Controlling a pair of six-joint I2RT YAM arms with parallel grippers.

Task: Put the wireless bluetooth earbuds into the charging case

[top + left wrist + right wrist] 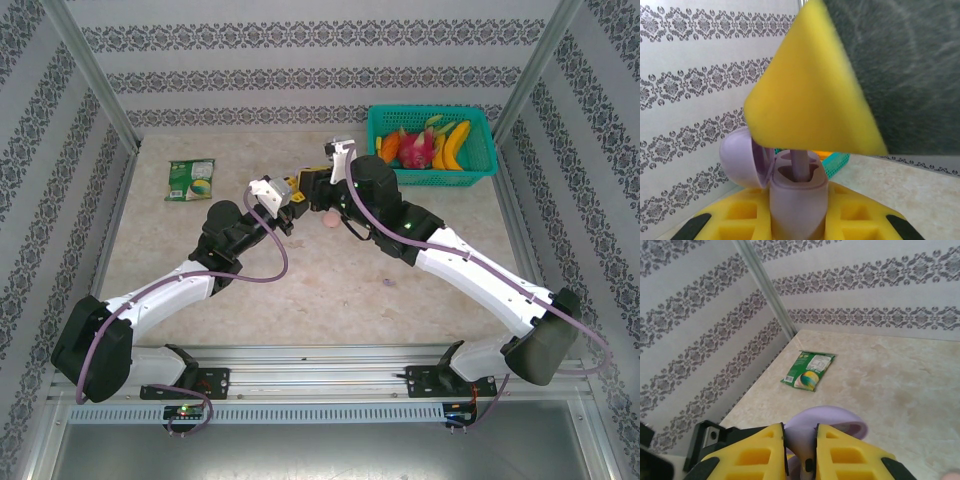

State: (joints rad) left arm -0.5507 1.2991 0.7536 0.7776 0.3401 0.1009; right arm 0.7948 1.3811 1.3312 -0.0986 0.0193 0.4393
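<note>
We see both arms meeting over the table (300, 290), a bit left of centre. L gripper (799, 222) is clamped on the purple case (799, 200), which stands upright btw its yellow fingers w/ the lid (740, 157) swung open to the left. R gripper (800, 455) sits right above it, fingers drawn nearly together w/ just a thin gap. In the L wrist view a purple earbud (800, 167) sits stem-down under those fingers, not pinched by them, its lower end reaching into one of the case's slots. In the R wrist view the open lid shows just beyond the fingertips. Just right of the grippers a small pink piece (328, 220) lies on the table; we can't tell if it's a bud or a case. Far left lies a green snack pkt (190, 180), and far right sits a teal basket (445, 178) of fruit (435, 145).
</note>
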